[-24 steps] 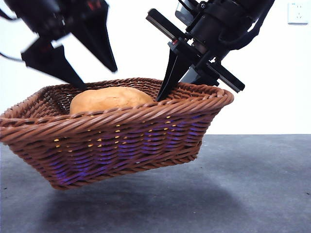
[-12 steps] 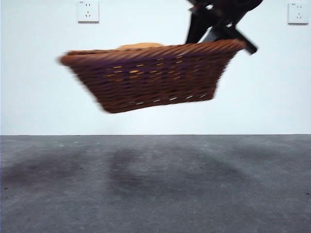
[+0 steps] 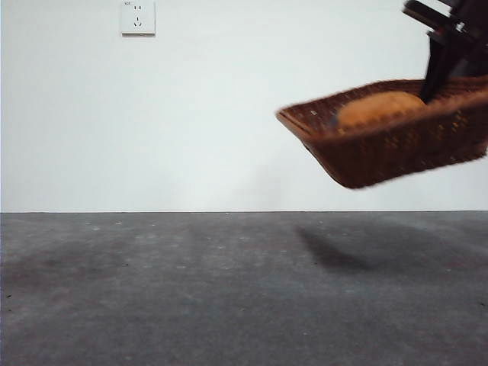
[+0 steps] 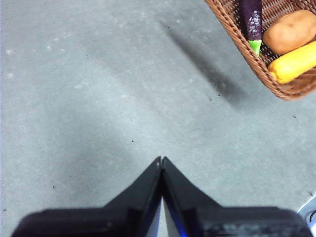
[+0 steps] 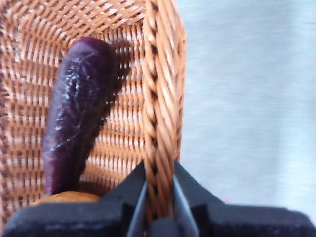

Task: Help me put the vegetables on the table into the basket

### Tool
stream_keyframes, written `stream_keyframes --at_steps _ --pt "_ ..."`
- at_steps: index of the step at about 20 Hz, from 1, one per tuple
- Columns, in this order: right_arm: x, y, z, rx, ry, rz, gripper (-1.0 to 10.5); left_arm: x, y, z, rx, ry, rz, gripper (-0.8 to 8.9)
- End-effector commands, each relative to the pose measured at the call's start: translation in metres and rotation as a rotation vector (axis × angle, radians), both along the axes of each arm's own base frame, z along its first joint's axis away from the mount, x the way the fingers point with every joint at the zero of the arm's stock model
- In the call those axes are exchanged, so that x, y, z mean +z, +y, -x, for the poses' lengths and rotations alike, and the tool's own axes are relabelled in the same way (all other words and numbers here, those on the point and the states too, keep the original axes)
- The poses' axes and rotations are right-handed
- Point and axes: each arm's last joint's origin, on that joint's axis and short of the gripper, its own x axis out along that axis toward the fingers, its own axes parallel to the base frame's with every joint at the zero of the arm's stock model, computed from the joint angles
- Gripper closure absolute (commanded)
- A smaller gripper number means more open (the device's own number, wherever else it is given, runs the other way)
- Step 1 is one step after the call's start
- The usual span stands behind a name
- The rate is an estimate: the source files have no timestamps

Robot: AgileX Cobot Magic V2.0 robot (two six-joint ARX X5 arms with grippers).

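The brown wicker basket [image 3: 396, 145] hangs in the air at the right of the front view, tilted, well above the dark grey table [image 3: 191, 290]. My right gripper [image 5: 159, 195] is shut on the basket's braided rim [image 5: 162, 98]; it shows as a dark tip [image 3: 446, 57] above the basket. The potato [image 3: 379, 107] lies inside. The left wrist view shows the eggplant [image 4: 252, 19], potato [image 4: 290, 30] and corn cob [image 4: 294, 63] together in the basket [image 4: 247, 59]. The eggplant [image 5: 79, 108] lies along the wall near my right jaws. My left gripper [image 4: 161, 162] is shut and empty over bare table.
A white wall with a socket [image 3: 138, 17] stands behind the table. The basket casts a shadow [image 3: 335, 248] on the table below it.
The basket has been lifted off the table and carried to the right by my right gripper. The other dark arm, beside the basket a second ago, has left the front view.
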Motion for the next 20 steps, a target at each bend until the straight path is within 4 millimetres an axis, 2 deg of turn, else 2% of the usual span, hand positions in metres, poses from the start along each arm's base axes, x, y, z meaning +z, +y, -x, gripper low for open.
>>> stream_keyframes --at_steps 1,7,9,13,16,20 --pt "-0.018 -0.003 -0.01 0.025 0.04 0.005 9.6 0.0 0.0 0.0 -0.005 -0.008 -0.006 8.2" --pt "-0.074 -0.005 -0.037 0.054 0.198 0.011 9.6 -0.001 0.0 0.0 0.004 0.003 0.003 8.2" --pt "-0.092 -0.008 -0.036 0.042 0.214 0.006 9.6 -0.001 0.0 0.0 0.005 0.005 0.002 8.2" --pt "-0.133 -0.017 -0.02 0.011 0.263 -0.007 9.6 -0.002 -0.001 -0.003 0.005 0.016 -0.002 8.2" --pt "-0.145 -0.023 -0.014 -0.012 0.268 0.003 9.6 -0.005 -0.002 -0.007 0.004 0.035 -0.009 8.2" --pt "-0.146 -0.023 -0.015 -0.01 0.252 0.02 9.4 -0.006 -0.003 -0.01 0.004 0.045 -0.012 8.2"
